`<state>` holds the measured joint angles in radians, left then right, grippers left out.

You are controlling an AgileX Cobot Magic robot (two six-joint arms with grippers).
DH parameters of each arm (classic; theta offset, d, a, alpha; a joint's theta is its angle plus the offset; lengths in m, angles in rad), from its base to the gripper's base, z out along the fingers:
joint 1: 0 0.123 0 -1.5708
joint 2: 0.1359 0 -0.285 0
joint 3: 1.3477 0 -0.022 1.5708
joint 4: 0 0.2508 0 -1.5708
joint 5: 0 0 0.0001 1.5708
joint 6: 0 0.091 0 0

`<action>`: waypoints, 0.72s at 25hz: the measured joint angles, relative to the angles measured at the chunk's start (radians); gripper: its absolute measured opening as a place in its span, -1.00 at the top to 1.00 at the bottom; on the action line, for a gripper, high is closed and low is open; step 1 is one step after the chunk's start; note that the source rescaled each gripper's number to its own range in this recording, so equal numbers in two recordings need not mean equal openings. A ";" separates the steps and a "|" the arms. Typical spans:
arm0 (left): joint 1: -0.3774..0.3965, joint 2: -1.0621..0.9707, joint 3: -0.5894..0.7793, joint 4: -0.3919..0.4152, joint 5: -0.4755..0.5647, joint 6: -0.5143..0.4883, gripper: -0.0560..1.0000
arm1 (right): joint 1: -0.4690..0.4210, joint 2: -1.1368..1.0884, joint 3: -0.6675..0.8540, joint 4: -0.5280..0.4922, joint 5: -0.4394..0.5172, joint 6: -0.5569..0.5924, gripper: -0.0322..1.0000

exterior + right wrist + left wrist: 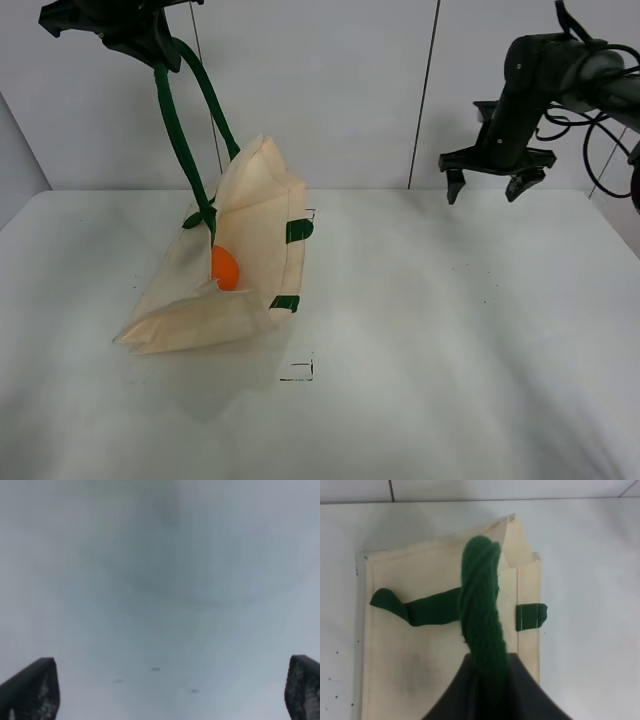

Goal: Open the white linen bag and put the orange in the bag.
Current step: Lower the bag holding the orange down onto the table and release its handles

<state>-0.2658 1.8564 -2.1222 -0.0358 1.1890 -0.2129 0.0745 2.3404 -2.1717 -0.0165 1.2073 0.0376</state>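
The white linen bag (245, 265) lies on the table at the left, its mouth lifted open toward the right. The orange (224, 267) sits inside the mouth of the bag. My left gripper (150, 42) is high above the bag, shut on the dark green strap handle (180, 130), which hangs taut down to the bag. In the left wrist view the twisted handle (482, 610) runs from the gripper down to the bag (430, 645); the orange is hidden there. My right gripper (497, 180) is open and empty, raised at the far right, well away from the bag.
The white table (450, 330) carries small black corner marks (300, 370) in front of the bag. A pale wall with vertical seams stands behind. The right wrist view shows only bare table and the two fingertips (30, 690).
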 joint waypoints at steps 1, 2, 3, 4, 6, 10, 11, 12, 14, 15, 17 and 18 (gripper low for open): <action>0.000 0.000 0.000 0.000 0.000 0.000 0.89 | -0.017 0.000 0.000 0.000 0.001 0.000 -0.99; 0.000 0.000 0.000 0.000 0.000 0.000 0.89 | -0.029 -0.001 0.000 0.000 0.002 0.000 -0.99; 0.000 0.000 0.000 0.000 0.000 0.000 0.89 | -0.035 -0.001 0.000 0.000 0.002 -0.001 -0.99; 0.000 0.000 0.000 0.000 0.000 0.000 0.89 | -0.038 -0.005 0.000 0.002 0.002 -0.003 -0.99; 0.000 0.000 0.000 0.000 0.000 0.000 0.89 | -0.037 -0.018 0.007 0.010 0.003 -0.006 -0.99; 0.000 0.000 0.000 0.000 0.000 0.000 0.89 | -0.032 -0.090 0.075 0.016 0.003 -0.022 -0.98; 0.000 0.000 0.000 0.000 0.000 0.000 0.89 | -0.031 -0.122 0.112 0.016 0.003 -0.025 -0.97; 0.000 0.000 0.000 0.000 0.000 0.000 0.89 | -0.031 -0.160 0.156 0.016 0.002 -0.027 -0.96; 0.000 0.000 0.000 0.000 0.000 0.000 0.89 | -0.031 -0.241 0.254 0.016 0.001 -0.029 -0.95; 0.000 0.000 0.000 0.000 0.000 0.000 0.89 | -0.031 -0.292 0.316 0.016 0.001 -0.038 -0.95; 0.000 0.000 0.000 0.000 0.000 0.000 0.89 | -0.031 -0.395 0.452 0.016 0.001 -0.038 -0.95; 0.000 0.000 0.000 0.000 0.000 0.000 0.89 | -0.031 -0.457 0.513 0.016 0.001 -0.038 -0.95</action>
<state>-0.2658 1.8564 -2.1222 -0.0358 1.1890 -0.2129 0.0437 1.8837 -1.6590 0.0000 1.2081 0.0000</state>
